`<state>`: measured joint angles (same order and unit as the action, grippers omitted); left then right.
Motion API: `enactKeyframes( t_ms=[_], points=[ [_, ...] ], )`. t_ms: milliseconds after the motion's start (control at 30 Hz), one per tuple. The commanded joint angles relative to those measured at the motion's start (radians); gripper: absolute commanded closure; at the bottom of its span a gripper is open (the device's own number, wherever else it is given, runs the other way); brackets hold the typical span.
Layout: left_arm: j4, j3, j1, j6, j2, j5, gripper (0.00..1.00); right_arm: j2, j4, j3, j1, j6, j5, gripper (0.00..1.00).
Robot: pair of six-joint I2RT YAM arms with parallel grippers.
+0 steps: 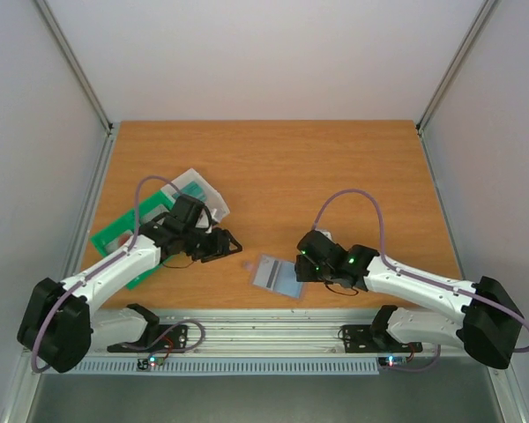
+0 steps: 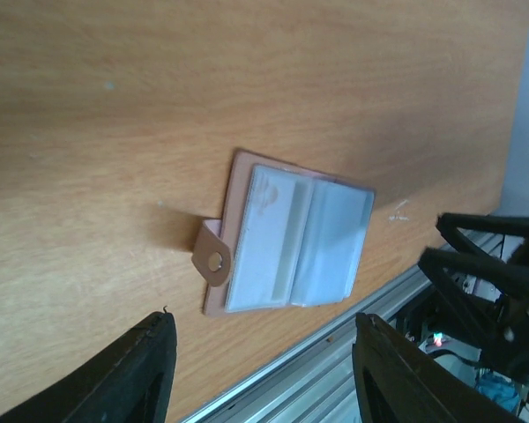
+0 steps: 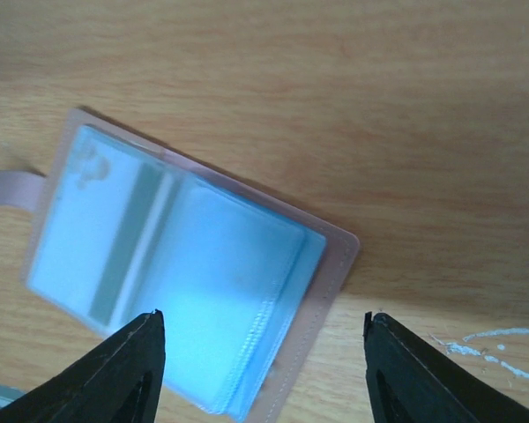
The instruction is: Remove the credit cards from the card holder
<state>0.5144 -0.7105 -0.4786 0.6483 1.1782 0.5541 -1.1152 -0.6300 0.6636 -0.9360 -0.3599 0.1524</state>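
While the holder (image 1: pixel 278 275) lies opened out flat by the near edge of the table (image 1: pixel 335 167), between the two arms, the cards (image 3: pixel 220 282) sit in its clear pockets, pale blue, none out yet.

Right gripper (image 3: pixel 264 370): jaws apart, nothing held, low over the holder's right end, with one corner of the stack showing between the fingers.
Left gripper (image 2: pixel 260 370): jaws apart, empty, just left of the holder. The snap tab (image 2: pixel 213 261) points toward it.

Step in hand, by my reading: get first purchase on a card.
- The holder looks thin and light and will likely slide or lift with any pull. The left gripper should pin it first, at the tab or the left edge.
- Right fingers should take only a card's exposed edge, not the pocket film or the whole stack.
- Draw the card out along the pocket's opening, flat to the table.
- Which side the pockets open on I cannot tell.
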Motion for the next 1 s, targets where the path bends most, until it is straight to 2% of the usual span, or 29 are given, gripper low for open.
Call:
enactKeyframes(
  t_ms=[0,167,367,600,800,967],
  points=[
    [-0.147,0.038,-0.056,0.067,0.033,0.013,0.44,-0.020,0.115,-0.061,0.054,-0.023,-0.129,0.40],
    [-0.217,0.070,-0.118,0.112,0.057,-0.002,0.45,-0.082,0.206,-0.115,0.089,-0.050,-0.168,0.47],
    [-0.360,0.125,-0.144,0.195,0.083,0.010,0.45,-0.161,0.314,-0.147,0.114,-0.036,-0.249,0.50],
    [-0.464,0.165,-0.153,0.237,0.155,0.029,0.48,-0.230,0.383,-0.157,0.145,0.036,-0.229,0.61],
    [-0.449,0.153,-0.153,0.249,0.167,0.002,0.49,-0.250,0.390,-0.134,0.202,0.124,-0.253,0.70],
    [-0.380,0.136,-0.153,0.206,0.190,-0.083,0.49,-0.192,0.300,-0.075,0.208,0.154,-0.272,0.72]
  ],
)
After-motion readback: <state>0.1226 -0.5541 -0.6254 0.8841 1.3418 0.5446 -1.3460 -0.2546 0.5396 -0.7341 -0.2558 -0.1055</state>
